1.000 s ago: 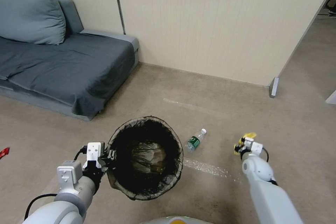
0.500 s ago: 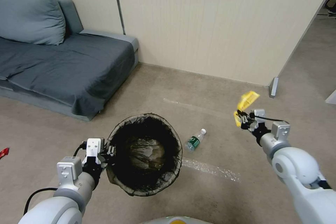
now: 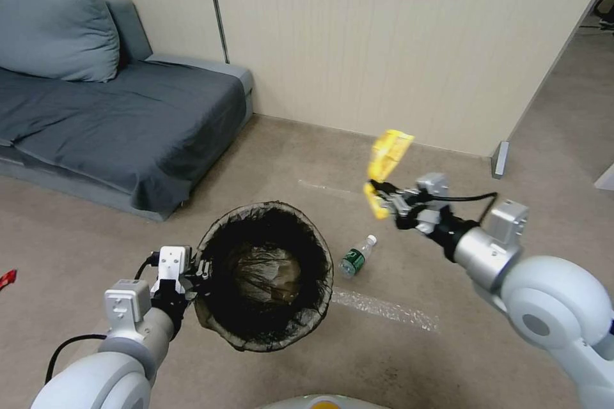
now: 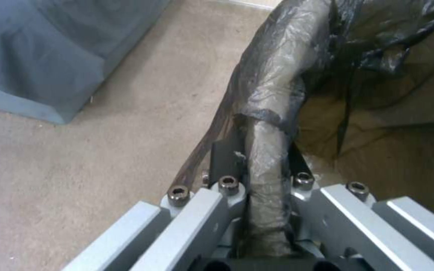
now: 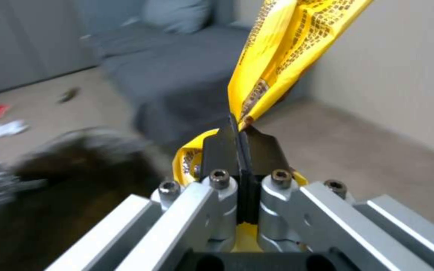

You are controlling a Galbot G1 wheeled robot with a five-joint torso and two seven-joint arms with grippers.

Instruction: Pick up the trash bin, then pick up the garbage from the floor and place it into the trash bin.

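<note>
- Head view: the left claw [image 3: 199, 276] is clamped on the near-left rim of the trash bin [image 3: 263, 332], a round bin lined with a thin dark bag folded over its edge; the bin hangs tilted just to the claw's right, above the floor [image 3: 396, 358]. The right claw [image 3: 382, 194] pinches a yellow snack wrapper [image 3: 387, 154], which stands up from its tips, crumpled and glossy. A clear bottle [image 3: 355, 257] with a green label lies on the floor below the right claw, just right of the bin. A grey sofa [image 3: 121, 121] is beyond the left claw.
- Left wrist view: the left claw's fingers [image 4: 223, 158] are closed on the bag-wrapped rim [image 4: 267, 158]; the film is wrinkled and translucent brown-black.
- Right wrist view: the right claw [image 5: 239, 145] is shut on the wrapper [image 5: 282, 56]; dark print covers the wrapper, too small to read. The bin [image 5: 71, 162] is a dark blur off to the claw's side.
</note>
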